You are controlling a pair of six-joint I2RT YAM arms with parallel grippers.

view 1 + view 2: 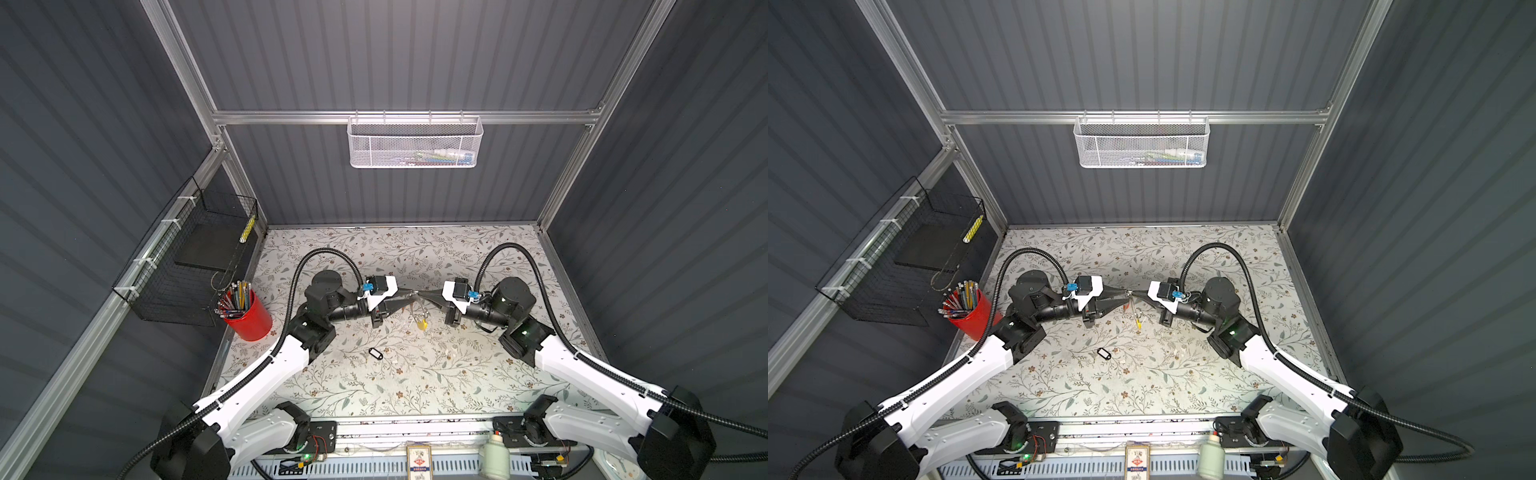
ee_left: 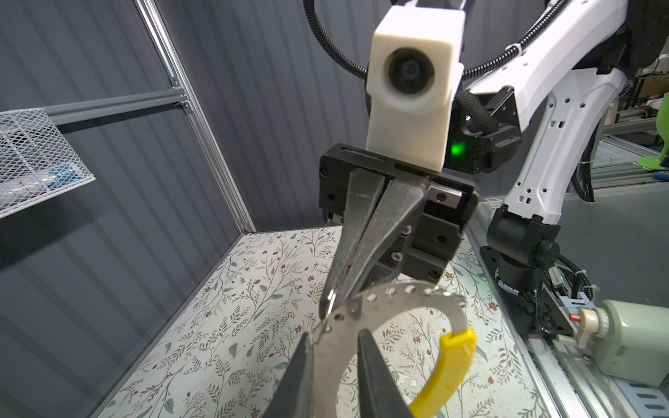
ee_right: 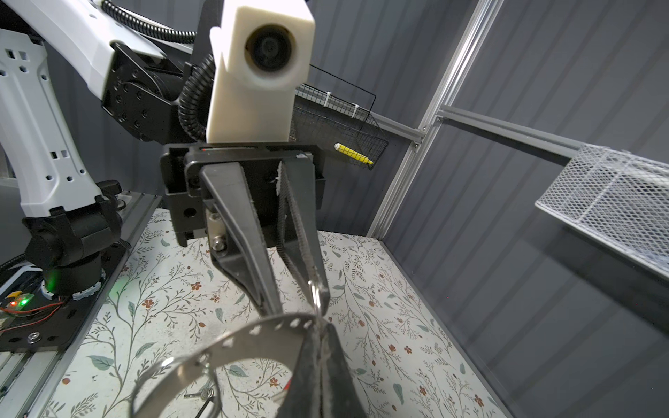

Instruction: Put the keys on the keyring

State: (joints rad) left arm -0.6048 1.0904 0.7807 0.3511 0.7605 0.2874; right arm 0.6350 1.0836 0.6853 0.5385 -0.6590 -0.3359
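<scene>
Keyring (image 2: 391,291) aloft: my L claw (image 2: 335,336) clamps its band; R claw (image 2: 328,307), shut, pinches orange-tag key (image 3: 288,385) by its loop at keyring's end; black-tag key (image 1: 375,353) apart on table (image 1: 374,399).

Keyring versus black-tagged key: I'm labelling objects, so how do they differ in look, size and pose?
The keyring is a grey perforated band with a yellow segment; the black-tagged key has a black-framed tag, white inside. The keyring is far larger than the key. The keyring hangs above the table; the key lies on it.
</scene>
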